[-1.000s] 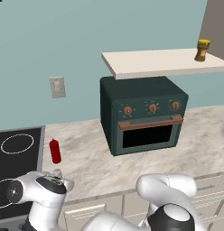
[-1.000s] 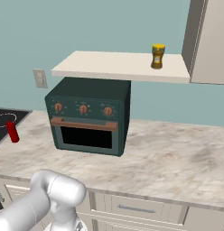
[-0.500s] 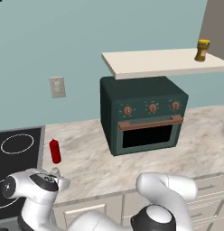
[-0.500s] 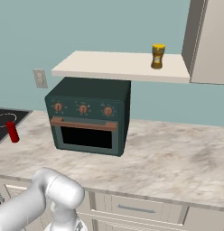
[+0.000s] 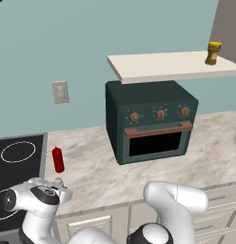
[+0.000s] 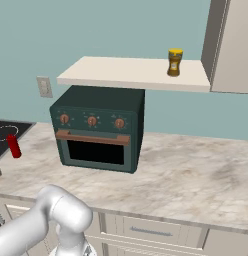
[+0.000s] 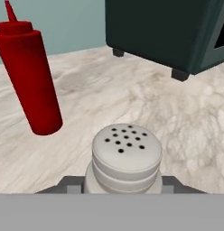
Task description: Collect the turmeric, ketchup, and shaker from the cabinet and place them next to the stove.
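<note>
My gripper (image 7: 125, 180) is shut on the shaker (image 7: 126, 155), whose pale rounded cap with small holes faces the hand camera. In the left base view the gripper (image 5: 57, 185) is low at the counter's front edge, beside the stove (image 5: 20, 162). The ketchup (image 7: 30, 76) stands upright on the marble counter just beyond and left of the shaker, and it also shows next to the cooktop (image 5: 57, 159) (image 6: 14, 146). The turmeric (image 5: 213, 52) (image 6: 174, 62) stands on the cabinet shelf (image 6: 121, 72), near the taupe door (image 6: 231, 45).
A dark green toaster oven (image 5: 151, 126) (image 6: 98, 127) sits on the counter (image 6: 196, 175) under the shelf. A wall socket (image 5: 60, 91) is left of it. Cream drawer fronts (image 6: 156, 230) run below the counter edge.
The arm's lower joints have swung slightly left; the hand stays low at the counter edge with the shaker. Ketchup and turmeric have not moved.
</note>
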You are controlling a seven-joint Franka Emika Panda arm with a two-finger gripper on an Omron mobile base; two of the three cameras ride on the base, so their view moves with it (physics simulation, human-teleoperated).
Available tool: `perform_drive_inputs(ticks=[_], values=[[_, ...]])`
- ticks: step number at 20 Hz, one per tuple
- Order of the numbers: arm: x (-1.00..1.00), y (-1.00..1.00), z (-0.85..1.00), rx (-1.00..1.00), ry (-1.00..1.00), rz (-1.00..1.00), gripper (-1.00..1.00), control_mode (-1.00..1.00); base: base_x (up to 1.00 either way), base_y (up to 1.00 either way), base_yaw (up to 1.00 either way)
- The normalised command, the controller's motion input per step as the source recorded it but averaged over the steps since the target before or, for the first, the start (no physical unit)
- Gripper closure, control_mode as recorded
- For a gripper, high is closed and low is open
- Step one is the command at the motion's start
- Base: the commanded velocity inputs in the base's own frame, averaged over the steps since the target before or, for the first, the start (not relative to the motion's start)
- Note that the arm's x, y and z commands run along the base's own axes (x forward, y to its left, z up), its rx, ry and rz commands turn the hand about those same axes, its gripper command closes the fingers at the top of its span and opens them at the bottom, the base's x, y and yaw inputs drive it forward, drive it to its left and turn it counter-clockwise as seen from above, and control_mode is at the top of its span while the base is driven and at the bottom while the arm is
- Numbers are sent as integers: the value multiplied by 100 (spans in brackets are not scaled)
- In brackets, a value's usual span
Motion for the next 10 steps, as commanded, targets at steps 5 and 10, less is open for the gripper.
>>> perform_drive_inputs(ticks=[5,10], values=[[21,0,-5,-1,-5,-4,100,-100,0,0,0],[32,1,-8,-3,0,-2,100,-100,0,0,0]])
